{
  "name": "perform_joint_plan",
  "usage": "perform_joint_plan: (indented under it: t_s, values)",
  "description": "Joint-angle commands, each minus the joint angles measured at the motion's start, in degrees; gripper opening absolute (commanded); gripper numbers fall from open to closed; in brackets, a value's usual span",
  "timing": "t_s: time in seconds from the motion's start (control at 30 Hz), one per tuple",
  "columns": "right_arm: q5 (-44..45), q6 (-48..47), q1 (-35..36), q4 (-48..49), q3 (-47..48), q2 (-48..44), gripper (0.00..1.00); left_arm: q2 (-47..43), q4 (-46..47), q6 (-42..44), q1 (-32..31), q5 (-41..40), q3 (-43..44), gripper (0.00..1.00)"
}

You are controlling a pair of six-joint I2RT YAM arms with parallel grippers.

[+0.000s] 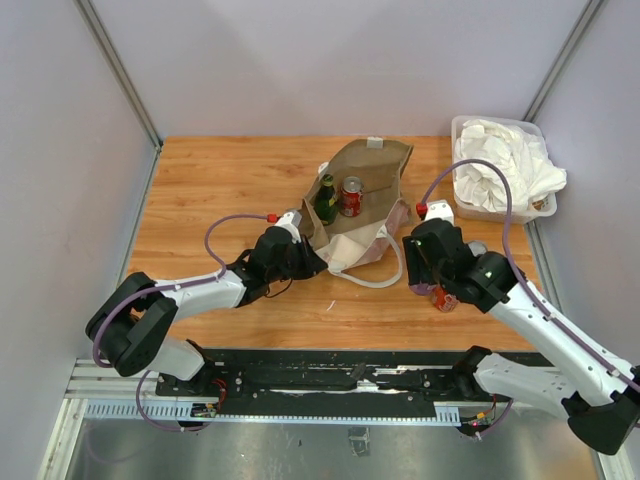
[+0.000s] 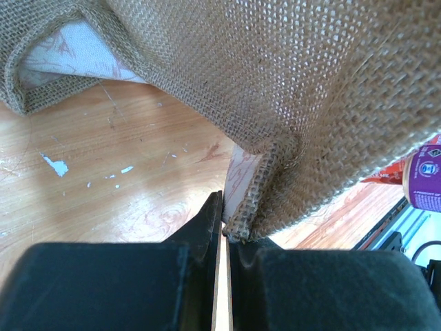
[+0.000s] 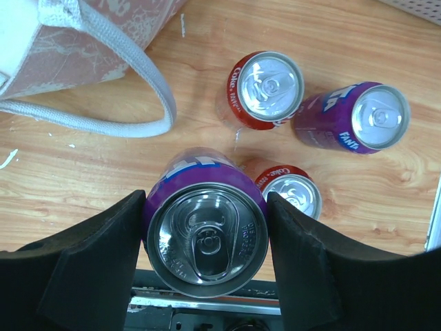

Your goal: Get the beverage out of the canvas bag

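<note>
The tan canvas bag (image 1: 372,170) lies open mid-table with a green bottle (image 1: 326,200) and a red can (image 1: 350,197) inside it. My left gripper (image 1: 306,258) is shut on the bag's near-left rim; in the left wrist view the burlap edge (image 2: 265,196) is pinched between the closed fingers of the gripper (image 2: 227,207). To the right of the bag, my right gripper (image 1: 437,290) is shut on an upright purple can (image 3: 207,234), a finger against each side. The bag's reddish panel (image 3: 89,34) and white handle (image 3: 138,103) lie to its upper left.
Three cans stand on the wood beyond the held one: a red can (image 3: 265,89), a purple Fanta can (image 3: 358,117) and another red can (image 3: 293,193). A clear bin of white cloths (image 1: 500,170) sits at the back right corner.
</note>
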Motion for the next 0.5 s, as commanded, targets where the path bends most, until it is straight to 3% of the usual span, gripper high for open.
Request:
perform_joint_plan:
  t_s: [0.0,0.47]
  values:
    - [0.02,2.12,1.85,5.26,-1.89,0.39,0.01,-0.1,-4.67,1.99,-0.53,-1.46,0.86,0.08]
    - [3.66,3.89,2.14,14.35,-10.76,6.15,0.01,-2.47,-6.66,3.46,2.62,-1.4,0.54,0.08]
